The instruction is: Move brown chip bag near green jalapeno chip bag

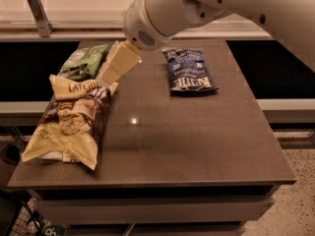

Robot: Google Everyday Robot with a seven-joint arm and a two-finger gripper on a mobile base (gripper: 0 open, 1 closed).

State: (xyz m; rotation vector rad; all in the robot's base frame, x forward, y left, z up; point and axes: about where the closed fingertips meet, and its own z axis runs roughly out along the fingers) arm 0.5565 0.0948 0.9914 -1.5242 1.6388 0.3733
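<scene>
The brown chip bag (69, 124) lies flat at the table's left edge, with a brown centre and pale yellow ends. The green jalapeno chip bag (84, 61) lies just behind it at the back left, and the top of the brown bag touches or nearly touches it. My gripper (111, 72) hangs from the white arm (162, 14) just above the brown bag's top right corner, to the right of the green bag. It holds nothing that I can see.
A dark blue Kettle chip bag (189, 70) lies at the back centre of the brown table (197, 146). A ledge with a metal bracket (39, 14) runs behind the table. The floor drops away at the right and front edges.
</scene>
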